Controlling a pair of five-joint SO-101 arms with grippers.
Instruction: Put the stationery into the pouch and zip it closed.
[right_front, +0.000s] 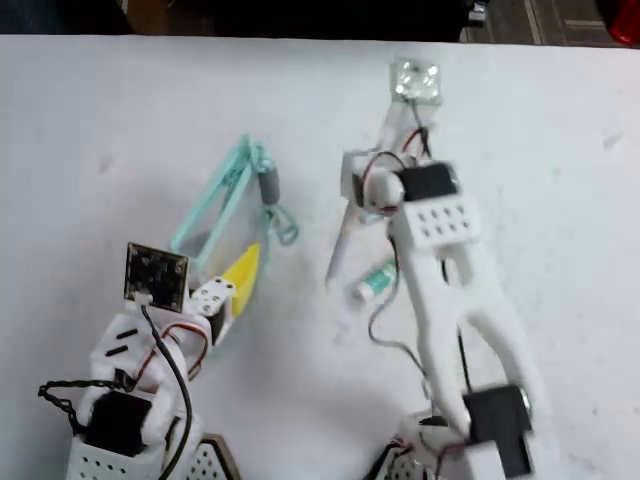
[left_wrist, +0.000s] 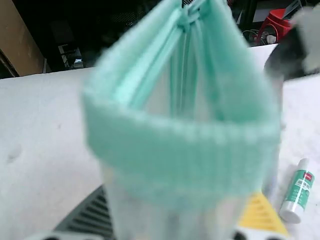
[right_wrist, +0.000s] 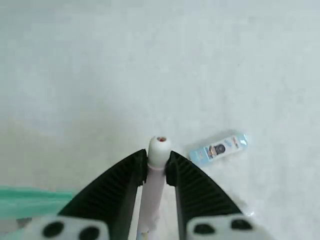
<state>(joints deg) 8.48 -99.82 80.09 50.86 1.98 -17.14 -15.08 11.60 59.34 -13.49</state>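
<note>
Two things are in hand at once: the right gripper (right_wrist: 157, 167) is clamped on the pen (right_wrist: 160, 144), and the left gripper (right_front: 224, 300) looks closed on the near end of the pouch (right_front: 222, 215), whose mouth gapes widest at that end. The pouch lies left of the middle of the table (right_front: 100, 120), its long axis running from the near edge toward the far edge with a slight lean to the right. The pen hangs over the table's middle, slanting much the same way, so the two are close to parallel. What the coming move turns on is plain: the opening sits to the left of the pen, well apart from it, and the right arm is the one to cross. A glue stick (right_front: 375, 282) lies loose on the table just beside the pen's lower end, nearer the right arm.
</note>
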